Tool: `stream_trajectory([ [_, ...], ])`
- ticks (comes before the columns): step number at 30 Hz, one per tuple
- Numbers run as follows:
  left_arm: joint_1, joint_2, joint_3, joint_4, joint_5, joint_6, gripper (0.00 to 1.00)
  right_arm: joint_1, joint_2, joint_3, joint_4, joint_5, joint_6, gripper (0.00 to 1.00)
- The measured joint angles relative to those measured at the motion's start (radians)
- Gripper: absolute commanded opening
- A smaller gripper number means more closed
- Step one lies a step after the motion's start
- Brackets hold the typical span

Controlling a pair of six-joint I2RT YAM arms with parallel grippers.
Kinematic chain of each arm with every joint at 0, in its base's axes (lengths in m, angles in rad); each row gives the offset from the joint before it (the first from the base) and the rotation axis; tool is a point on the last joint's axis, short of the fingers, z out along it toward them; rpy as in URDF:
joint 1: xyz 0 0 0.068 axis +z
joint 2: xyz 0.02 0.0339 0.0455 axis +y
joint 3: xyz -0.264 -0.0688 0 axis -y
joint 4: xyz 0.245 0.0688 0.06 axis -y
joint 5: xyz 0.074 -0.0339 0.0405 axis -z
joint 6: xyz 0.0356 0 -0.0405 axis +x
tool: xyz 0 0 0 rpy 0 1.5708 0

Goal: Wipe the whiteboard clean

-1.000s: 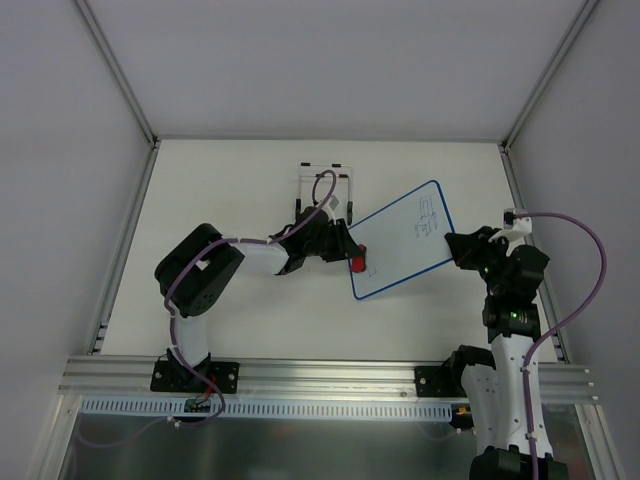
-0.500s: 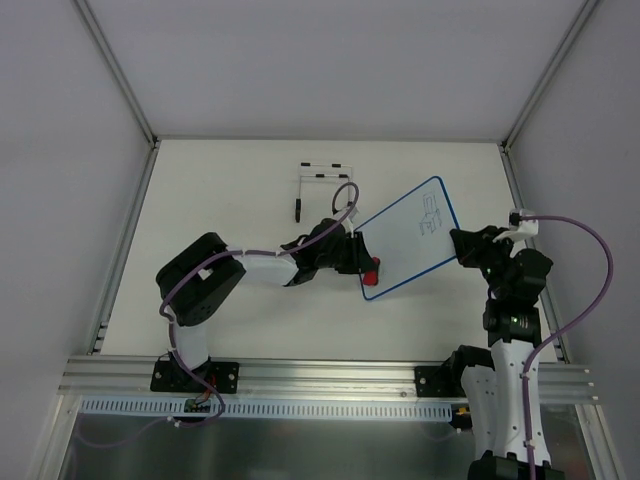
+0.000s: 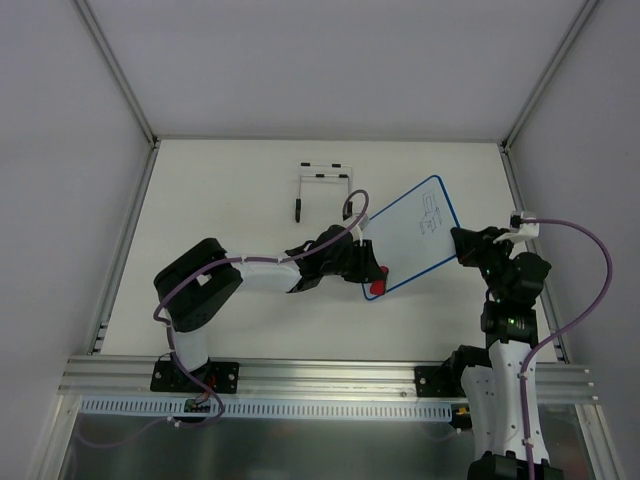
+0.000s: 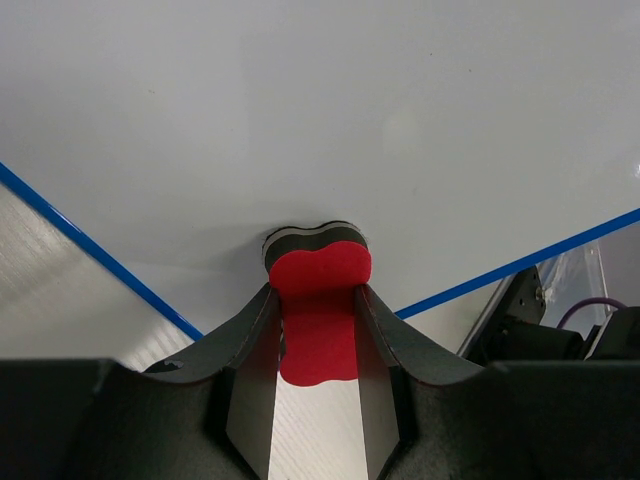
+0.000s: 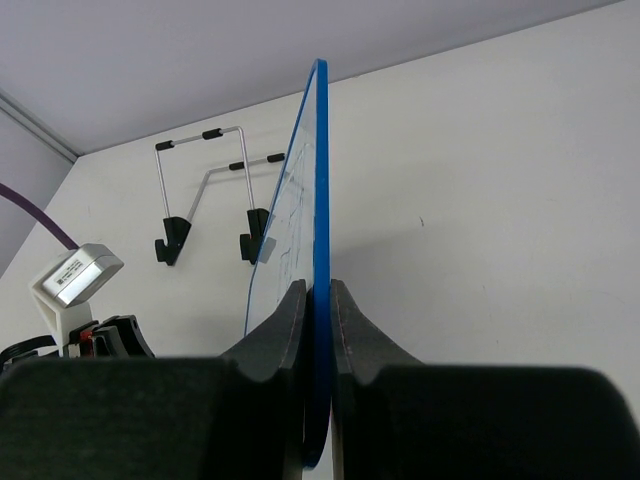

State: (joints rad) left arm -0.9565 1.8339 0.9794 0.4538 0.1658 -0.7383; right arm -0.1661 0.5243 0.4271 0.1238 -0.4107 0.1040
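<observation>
With the one red eraser (image 4: 320, 268) pinched in the left gripper (image 4: 316, 295) and laid against the near corner of the one whiteboard (image 3: 405, 245), held tilted off the table (image 3: 230, 180) by the right gripper (image 5: 318, 292) clamped on its edge, firm strokes toward the far sketches (image 3: 430, 215) are advised, one wire stand (image 3: 322, 185) lying beyond.

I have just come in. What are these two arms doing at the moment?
They are erasing a whiteboard. The right pincer is shut on the board's edge and holds it up. The left pincer is shut on a red eraser and presses it against the board's face near a corner. The sketch lines lie at the other end, near the right pincer, and are not yet wiped. A wire stand sits behind, apart from both arms.
</observation>
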Motion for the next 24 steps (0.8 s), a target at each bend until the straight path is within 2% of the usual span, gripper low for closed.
stream_trajectory([
  [4, 0.01, 0.0, -0.019, 0.024, 0.006, -0.018, 0.0, 0.0, 0.0, 0.0, 0.0, -0.001, 0.0, 0.0],
  [11, 0.092, 0.006, -0.116, 0.056, 0.017, -0.056, 0.0, 0.001, 0.0, -0.003, -0.011, -0.016, 0.0, 0.0],
  [24, 0.126, 0.014, -0.09, 0.013, 0.039, -0.058, 0.0, 0.002, -0.007, -0.007, -0.02, -0.016, 0.0, 0.0],
])
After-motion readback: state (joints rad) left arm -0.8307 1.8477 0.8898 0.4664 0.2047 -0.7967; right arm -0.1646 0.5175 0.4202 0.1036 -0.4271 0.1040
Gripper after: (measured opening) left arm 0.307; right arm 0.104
